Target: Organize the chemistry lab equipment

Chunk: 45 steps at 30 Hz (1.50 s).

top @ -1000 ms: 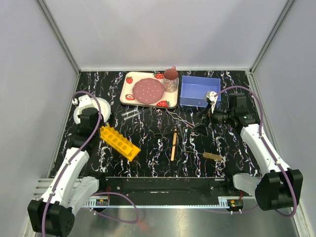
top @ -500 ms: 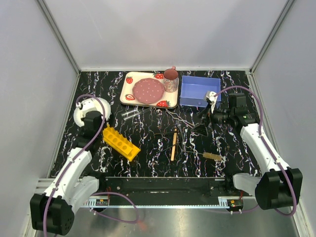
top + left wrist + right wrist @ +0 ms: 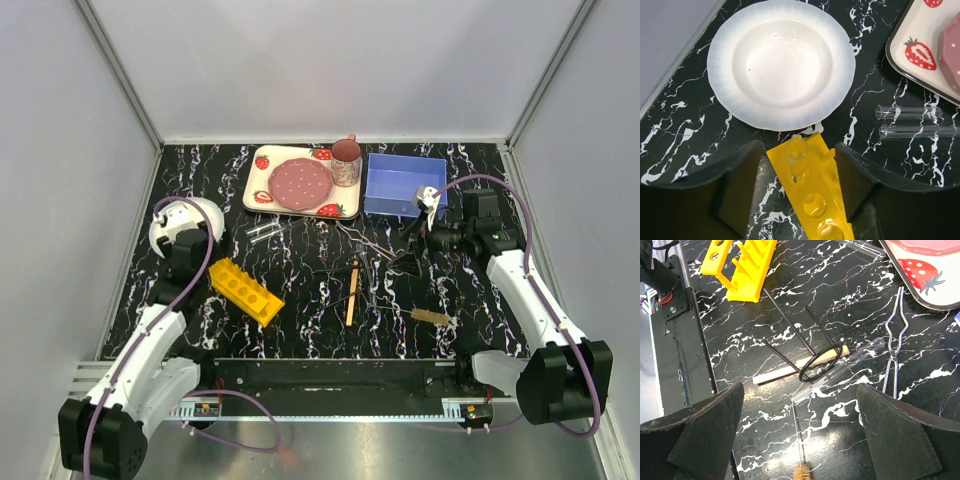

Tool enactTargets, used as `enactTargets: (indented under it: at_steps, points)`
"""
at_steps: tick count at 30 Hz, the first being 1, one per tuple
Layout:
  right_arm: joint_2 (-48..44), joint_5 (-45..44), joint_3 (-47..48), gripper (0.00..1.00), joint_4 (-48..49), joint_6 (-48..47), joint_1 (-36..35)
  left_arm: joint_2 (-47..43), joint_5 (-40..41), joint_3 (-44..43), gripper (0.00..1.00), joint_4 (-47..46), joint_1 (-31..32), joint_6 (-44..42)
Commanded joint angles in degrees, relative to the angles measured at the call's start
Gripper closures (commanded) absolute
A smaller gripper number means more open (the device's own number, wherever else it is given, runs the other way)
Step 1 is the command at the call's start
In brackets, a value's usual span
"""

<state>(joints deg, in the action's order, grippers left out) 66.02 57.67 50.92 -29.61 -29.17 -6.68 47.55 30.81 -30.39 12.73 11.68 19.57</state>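
The yellow rack (image 3: 815, 192) lies between the spread fingers of my left gripper (image 3: 799, 162), which is open. A clear glass tube (image 3: 796, 155) stands in the rack's end hole, free of both fingers. Two more tubes (image 3: 912, 121) lie beside the rack. My right gripper (image 3: 800, 400) hangs open above the table. Below it lie a wooden stick (image 3: 777, 374), another glass tube (image 3: 845, 365), the tube brush (image 3: 801, 472) and the wire tongs (image 3: 894, 352). From above, the rack (image 3: 243, 291) is at the left and the stick (image 3: 352, 292) in the middle.
The round white plate (image 3: 722, 75) sits just beyond the rack. The strawberry tray (image 3: 255, 200) and a blue bin (image 3: 400, 185) stand at the back. A black wire ring stand (image 3: 822, 360) lies across the stick.
My left gripper has opened around the rack, and its wrist has shifted slightly toward the near edge. The right arm has not moved.
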Motion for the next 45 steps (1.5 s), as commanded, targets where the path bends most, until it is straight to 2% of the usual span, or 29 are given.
enactTargets:
  at_steps: [1, 4, 5, 8, 13, 17, 24, 28, 31, 35, 40, 43, 45]
  points:
    - [-0.45, 1.22, 0.59, 0.0, -0.28, -2.29, 0.26, -4.91, 2.24, -3.0, 0.27, 1.5, 0.1, 0.65]
    - [-0.89, 1.83, 0.24, 0.0, -0.63, -3.26, 0.26, -7.98, 1.54, -4.32, 0.16, 3.26, 0.1, -0.15]
    - [-0.89, 2.01, 0.06, 0.0, -0.72, -3.52, 0.35, -8.61, 1.19, -4.67, 0.1, 3.61, 0.09, -0.85]
    - [-0.89, 2.1, -0.03, 0.0, -0.89, -3.97, 0.26, -10.89, -0.39, -6.25, 0.01, 5.72, 0.09, -2.43]
    - [0.42, 2.45, 1.11, 0.0, -1.68, -3.0, 0.26, -12.92, -5.84, -9.07, 0.01, 7.22, 0.09, -4.98]
    - [2.97, 1.84, 4.97, 0.0, -4.84, -3.09, 0.26, -13.1, -13.64, -10.65, 0.01, 9.49, 0.09, -5.25]
    - [10.53, -0.8, 12.54, 0.0, -19.24, -5.89, -1.93, -13.53, -24.38, -14.16, 0.01, 13.9, 0.09, -4.11]
    - [13.34, -8.86, 13.15, 0.0, -19.35, -3.89, -5.27, -15.46, -30.79, -14.78, 0.01, 14.69, 0.09, -2.7]
    - [17.55, -16.32, 15.26, 0.0, -17.16, 3.39, -5.8, -16.52, -34.57, -14.61, 0.01, 15.3, 0.09, -1.39]
    - [22.57, -22.32, 18.95, 0.01, -15.67, 10.34, -8.08, -17.92, -35.9, -13.99, 0.01, 16.44, 0.09, -0.41]
    - [25.73, -28.21, 20.88, 0.0, -11.97, 13.61, -9.67, -19.51, -36.61, -13.73, 0.01, 17.24, 0.09, 0.55]
    - [26.88, -34.63, 24.39, 0.0, -15.2, 7.58, -9.58, -20.91, -37.22, -13.64, 0.01, 17.24, 0.09, -0.06]
    - [26.88, -35.44, 25.37, 0.0, -20.82, -6.2, -8.45, -21.88, -37.4, -13.03, 0.01, 16.98, 0.09, -0.58]
